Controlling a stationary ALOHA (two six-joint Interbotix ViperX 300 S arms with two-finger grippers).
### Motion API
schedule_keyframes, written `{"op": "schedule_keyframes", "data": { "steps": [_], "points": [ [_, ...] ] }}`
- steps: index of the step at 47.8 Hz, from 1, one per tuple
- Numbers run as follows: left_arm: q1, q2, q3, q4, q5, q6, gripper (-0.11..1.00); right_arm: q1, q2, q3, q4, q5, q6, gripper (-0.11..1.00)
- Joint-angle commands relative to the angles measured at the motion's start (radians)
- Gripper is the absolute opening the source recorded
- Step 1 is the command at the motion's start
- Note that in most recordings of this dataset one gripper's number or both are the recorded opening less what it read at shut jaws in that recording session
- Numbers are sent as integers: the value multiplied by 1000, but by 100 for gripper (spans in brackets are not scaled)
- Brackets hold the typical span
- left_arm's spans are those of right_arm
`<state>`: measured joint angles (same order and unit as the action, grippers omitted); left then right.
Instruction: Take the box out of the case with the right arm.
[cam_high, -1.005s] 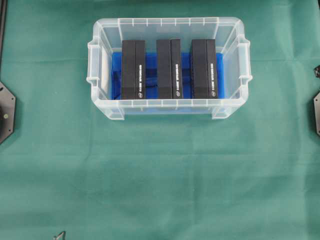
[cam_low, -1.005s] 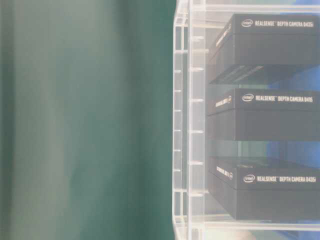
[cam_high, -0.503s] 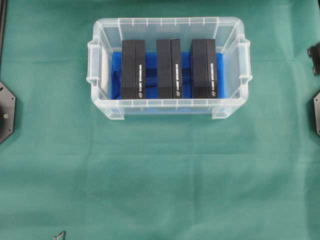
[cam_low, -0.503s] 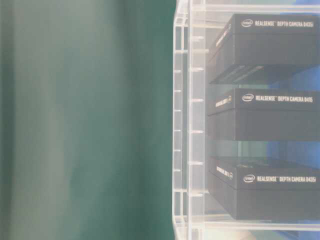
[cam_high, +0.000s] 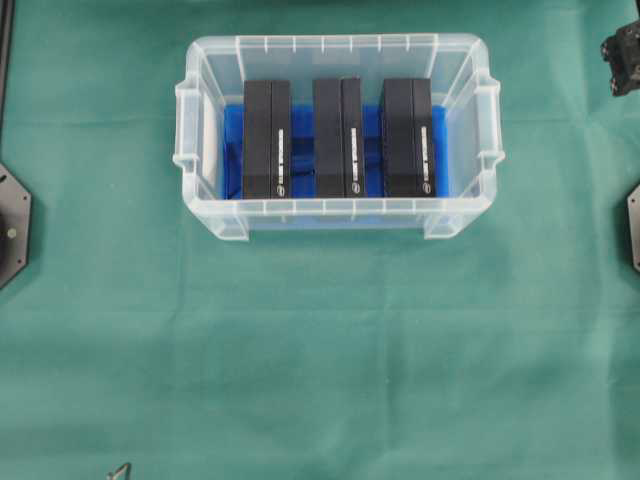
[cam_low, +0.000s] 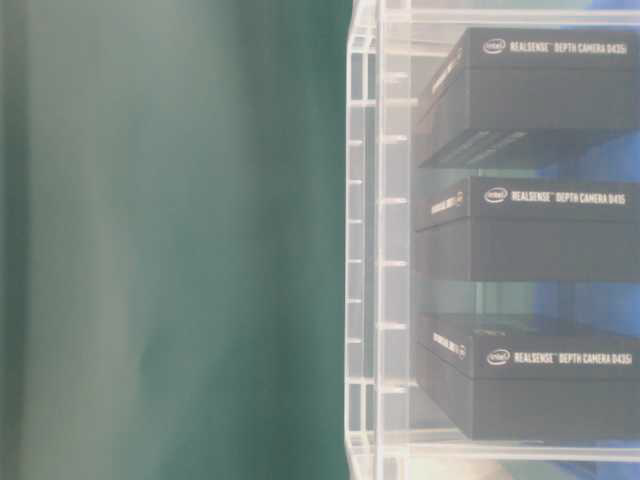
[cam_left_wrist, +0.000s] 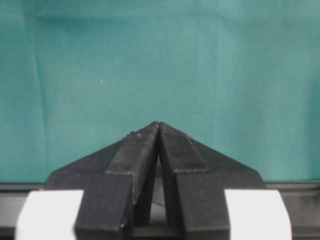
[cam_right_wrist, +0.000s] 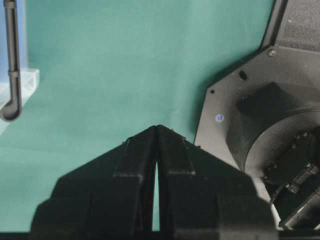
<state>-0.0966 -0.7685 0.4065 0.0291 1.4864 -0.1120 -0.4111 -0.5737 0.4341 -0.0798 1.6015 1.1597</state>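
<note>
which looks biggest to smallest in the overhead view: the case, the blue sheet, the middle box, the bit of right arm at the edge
1. case
2. blue sheet, only partly seen under the boxes
3. middle box
4. right arm, only a small tip in frame, so its rank reflects cropping, not true size

The case (cam_high: 338, 222) is open on top; its walls stand around three boxes (cam_high: 340, 137) with narrow gaps between. The green surface (cam_high: 320, 350) around it lies free.
</note>
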Motion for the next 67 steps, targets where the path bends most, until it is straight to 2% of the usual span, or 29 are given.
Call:
{"op": "schedule_keyframes", "data": {
  "steps": [1,17,19,23,33,37,67],
  "points": [
    [-2,5,-26,0,-6,0,0,-3,-3,-14,2,-6,2,0],
    [-2,3,-25,0,-6,0,0,-3,-6,-11,5,-5,6,0],
    [-2,3,-26,0,-6,0,0,-3,-6,-11,5,-6,8,3],
    [-2,2,-25,0,-6,0,0,-3,-5,-6,2,-3,12,18],
    [-3,2,-25,0,-5,0,0,-3,-3,8,-8,3,58,81],
    [-2,2,-26,0,-6,0,0,-3,-3,11,-11,3,63,95],
    [-2,5,-26,0,-6,0,0,-3,-3,11,-11,2,67,94]
  ]
}}
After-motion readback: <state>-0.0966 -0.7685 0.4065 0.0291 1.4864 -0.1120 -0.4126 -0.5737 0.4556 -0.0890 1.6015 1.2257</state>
